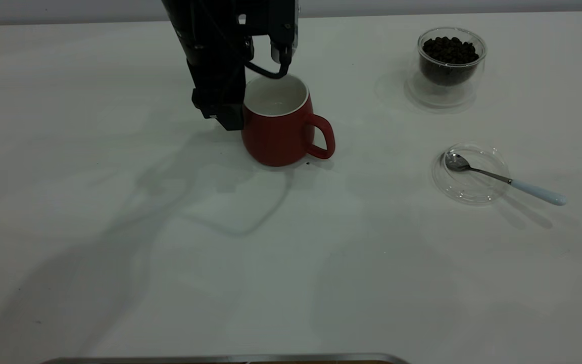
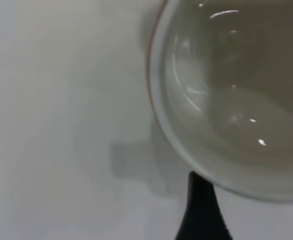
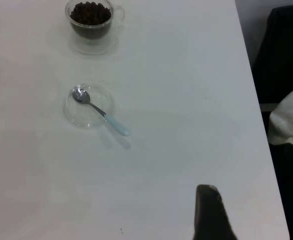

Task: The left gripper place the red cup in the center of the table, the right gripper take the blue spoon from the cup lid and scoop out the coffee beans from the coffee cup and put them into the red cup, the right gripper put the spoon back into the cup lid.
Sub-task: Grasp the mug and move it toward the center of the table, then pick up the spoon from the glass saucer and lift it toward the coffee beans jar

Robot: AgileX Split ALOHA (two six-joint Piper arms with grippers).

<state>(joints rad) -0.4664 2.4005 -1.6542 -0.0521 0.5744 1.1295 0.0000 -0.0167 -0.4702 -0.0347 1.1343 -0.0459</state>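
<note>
The red cup [image 1: 278, 136] stands upright on the white table [image 1: 119, 227] near its middle, its handle toward the right and its white inside empty. My left gripper [image 1: 235, 108] comes down from above at the cup's left side, one dark finger [image 2: 200, 210] open beside the cup's outer wall below the rim [image 2: 186, 150]. The other finger is hidden. The coffee cup [image 1: 451, 63] with coffee beans [image 1: 448, 49] stands far right. The blue spoon [image 1: 503, 178] lies with its bowl in the cup lid [image 1: 470, 189]. My right gripper [image 3: 209, 215] hangs well away from them, over bare table.
A metal tray edge [image 1: 225, 359] shows at the table's front edge. In the right wrist view the table's side edge [image 3: 256, 100] runs beside dark objects and white cloth [image 3: 289, 120]. Bare tabletop lies between the red cup and the lid.
</note>
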